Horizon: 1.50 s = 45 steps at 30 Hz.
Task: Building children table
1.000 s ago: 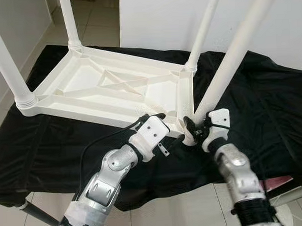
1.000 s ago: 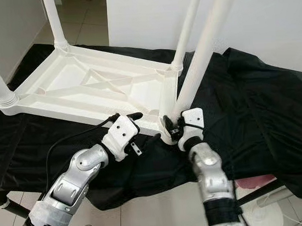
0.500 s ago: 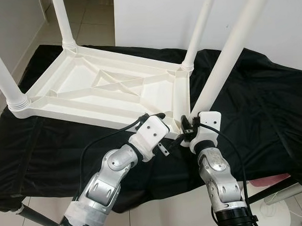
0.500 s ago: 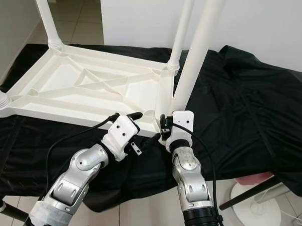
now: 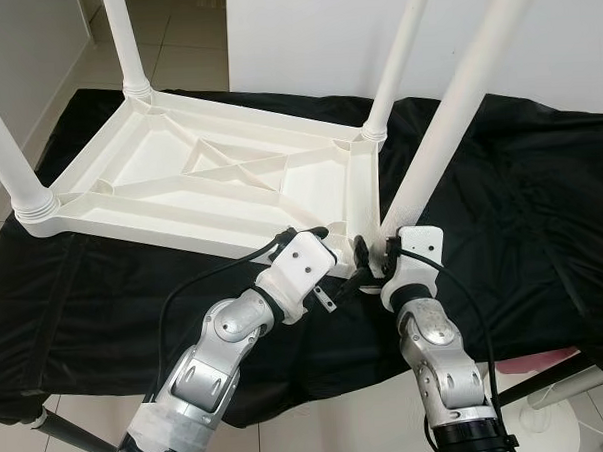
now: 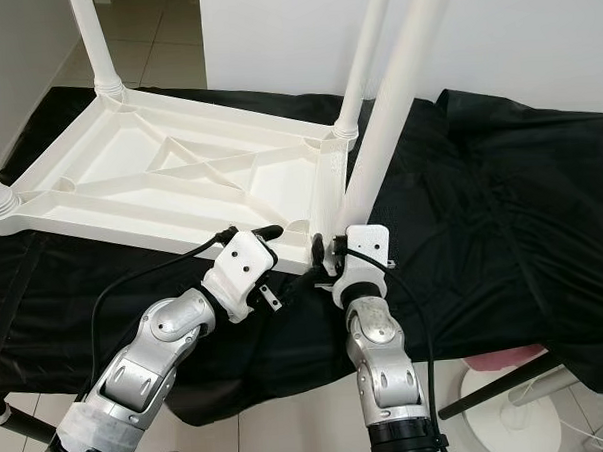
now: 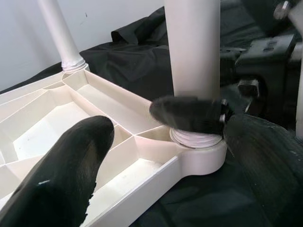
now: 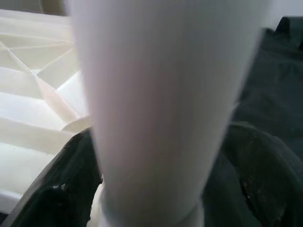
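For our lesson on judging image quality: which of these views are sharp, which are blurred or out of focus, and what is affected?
Both eye views are sharp and evenly lit: the upturned table on the black cloth reads clearly. In the left wrist view the near finger is soft while the leg socket is crisp. In the right wrist view the table leg is a close, out-of-focus white blur.

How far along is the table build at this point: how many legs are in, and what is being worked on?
The white tabletop lies upside down on the black cloth with all four legs standing in its corner sockets. In hand: the right claw is open around the base of the near right leg, with the left claw open beside that corner. Left: finishing that leg, then turning the table upright.
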### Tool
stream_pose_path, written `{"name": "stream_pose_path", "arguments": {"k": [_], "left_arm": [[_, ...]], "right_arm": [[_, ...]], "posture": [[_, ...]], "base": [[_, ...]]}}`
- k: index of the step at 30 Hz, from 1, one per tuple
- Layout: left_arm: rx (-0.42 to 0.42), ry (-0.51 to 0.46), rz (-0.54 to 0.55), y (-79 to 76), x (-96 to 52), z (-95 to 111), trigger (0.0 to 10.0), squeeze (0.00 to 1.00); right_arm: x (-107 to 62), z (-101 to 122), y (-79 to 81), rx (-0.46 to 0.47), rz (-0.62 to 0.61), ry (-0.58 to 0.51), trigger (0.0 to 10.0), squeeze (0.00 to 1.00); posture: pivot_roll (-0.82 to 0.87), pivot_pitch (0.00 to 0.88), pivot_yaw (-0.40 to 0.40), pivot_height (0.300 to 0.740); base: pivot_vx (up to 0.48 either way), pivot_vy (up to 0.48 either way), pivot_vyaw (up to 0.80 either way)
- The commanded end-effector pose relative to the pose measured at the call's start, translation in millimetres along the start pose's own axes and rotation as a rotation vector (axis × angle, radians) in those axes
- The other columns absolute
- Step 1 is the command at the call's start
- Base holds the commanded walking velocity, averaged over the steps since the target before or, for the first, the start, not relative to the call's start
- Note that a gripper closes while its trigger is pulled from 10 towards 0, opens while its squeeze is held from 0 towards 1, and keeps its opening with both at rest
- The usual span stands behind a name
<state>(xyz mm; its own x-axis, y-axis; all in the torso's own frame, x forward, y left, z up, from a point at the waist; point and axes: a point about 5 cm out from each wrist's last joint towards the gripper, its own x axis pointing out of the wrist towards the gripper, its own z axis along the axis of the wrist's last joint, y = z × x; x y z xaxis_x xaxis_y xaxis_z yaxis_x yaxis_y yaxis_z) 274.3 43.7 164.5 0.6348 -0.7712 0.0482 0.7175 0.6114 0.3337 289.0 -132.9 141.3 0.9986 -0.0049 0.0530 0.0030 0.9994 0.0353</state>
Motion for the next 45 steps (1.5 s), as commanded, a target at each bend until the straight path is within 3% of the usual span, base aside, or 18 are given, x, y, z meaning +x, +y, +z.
{"name": "stream_pose_path", "arguments": {"k": [1, 2, 3, 4, 11, 16, 18, 21, 23, 25, 30, 31, 32, 33, 34, 43, 44, 45], "left_arm": [[0.0, 0.0, -0.006, -1.6, 0.4, 1.1, 10.0, 0.0], [0.001, 0.001, -0.007, -1.6, 0.4, 1.0, 10.0, 0.0], [0.001, 0.001, -0.007, -1.6, 0.4, 1.0, 10.0, 0.0], [0.0, 0.0, -0.006, -1.9, 0.2, 1.2, 10.0, 0.0], [0.005, -0.005, -0.03, -6.1, -0.4, 2.0, 10.0, 0.0], [0.006, -0.004, -0.046, -7.9, -0.2, 1.2, 10.0, 0.0], [0.005, -0.001, -0.054, -8.1, 0.2, 0.4, 10.0, 0.0], [0.007, -0.001, -0.061, -8.3, 0.4, 0.3, 10.0, 0.0], [0.009, -0.002, -0.065, -8.7, 0.3, 0.4, 10.0, 0.0], [0.011, -0.001, -0.07, -8.9, 0.1, 0.3, 10.0, 0.0], [0.013, -0.001, -0.071, -8.9, 0.5, 0.4, 10.0, 0.0], [0.012, -0.003, -0.07, -8.9, 1.0, 1.0, 10.0, 0.0], [0.013, -0.004, -0.07, -9.1, 1.2, 1.5, 10.0, 0.0], [0.013, -0.005, -0.069, -9.2, 1.3, 1.8, 10.0, 0.0], [0.013, -0.004, -0.066, -9.0, 0.9, 1.8, 10.0, 0.0], [0.015, 0.007, -0.055, -8.3, -3.0, -0.6, 10.0, 0.0], [0.018, 0.005, -0.054, -7.4, -2.5, 0.2, 10.0, 0.0], [0.02, 0.004, -0.053, -6.8, -2.1, 0.8, 10.0, 0.0]], "right_arm": [[-2.0, -1.7, -6.2, 0.001, -0.011, 0.011, 10.0, 1.0], [-2.4, -1.4, -7.1, 0.013, -0.006, 0.009, 10.0, 0.5], [-2.4, -1.4, -7.1, 0.013, -0.006, 0.009, 10.0, 0.5], [-3.4, -0.5, -9.1, 0.028, 0.008, 0.0, 10.0, 0.0], [-2.6, 4.3, -26.9, 0.052, 0.131, -0.015, 10.0, 0.0], [0.7, 6.6, -29.4, 0.034, 0.223, -0.011, 10.0, 0.0], [2.5, 8.1, -29.2, -0.042, 0.36, -0.011, 10.0, 0.0], [2.7, 6.6, -29.7, -0.107, 0.473, 0.0, 10.0, 0.0], [2.7, 5.1, -30.6, -0.129, 0.517, 0.01, 10.0, 0.0], [6.9, 0.2, -33.1, -0.216, 0.58, 0.029, 10.0, 0.0], [12.3, -4.4, -33.0, -0.26, 0.612, 0.047, 10.0, 0.0], [15.4, -7.5, -31.5, -0.269, 0.627, 0.057, 9.2, 0.0], [18.7, -10.0, -30.0, -0.278, 0.636, 0.059, 1.5, 0.0], [20.8, -11.5, -28.9, -0.283, 0.641, 0.061, 1.5, 0.0], [21.8, -12.5, -28.0, -0.283, 0.646, 0.063, 0.0, 0.0], [23.5, -16.1, -29.3, -0.274, 0.664, 0.059, 0.0, 0.0], [22.4, -17.1, -30.2, -0.266, 0.661, 0.06, 0.8, 0.0], [21.7, -17.8, -30.8, -0.26, 0.658, 0.06, 0.8, 0.0]], "posture": [[0.01, 0.079, -0.123, 0.74], [0.01, 0.079, -0.123, 0.74], [0.01, 0.079, -0.123, 0.74], [0.01, 0.079, -0.123, 0.74], [0.0, 0.079, -0.112, 0.74], [-0.01, 0.075, -0.108, 0.74], [-0.02, 0.069, -0.101, 0.74], [-0.02, 0.064, -0.097, 0.74], [-0.02, 0.064, -0.097, 0.74], [-0.02, 0.062, -0.094, 0.74], [-0.02, 0.059, -0.097, 0.74], [-0.01, 0.056, -0.098, 0.74], [0.0, 0.054, -0.102, 0.74], [0.0, 0.054, -0.102, 0.74], [0.0, 0.054, -0.102, 0.74], [0.02, 0.048, -0.106, 0.74], [0.03, 0.045, -0.108, 0.74], [0.03, 0.045, -0.108, 0.74]], "base": [[0.0, 0.0, 0.0], [0.0, 0.0, 0.0], [0.0, 0.0, 0.0], [0.0, 0.0, 0.0], [0.0, 0.0, 0.0], [0.0, 0.0, 0.0], [0.0, 0.0, 0.0], [0.0, 0.0, 0.0], [0.0, 0.0, 0.0], [0.0, 0.0, 0.0], [0.0, 0.0, 0.0], [0.0, 0.0, 0.0], [0.0, 0.0, 0.0], [0.0, 0.0, 0.0], [0.0, 0.0, 0.0], [0.0, 0.0, 0.0], [0.0, 0.0, 0.0], [0.0, 0.0, 0.0]]}}
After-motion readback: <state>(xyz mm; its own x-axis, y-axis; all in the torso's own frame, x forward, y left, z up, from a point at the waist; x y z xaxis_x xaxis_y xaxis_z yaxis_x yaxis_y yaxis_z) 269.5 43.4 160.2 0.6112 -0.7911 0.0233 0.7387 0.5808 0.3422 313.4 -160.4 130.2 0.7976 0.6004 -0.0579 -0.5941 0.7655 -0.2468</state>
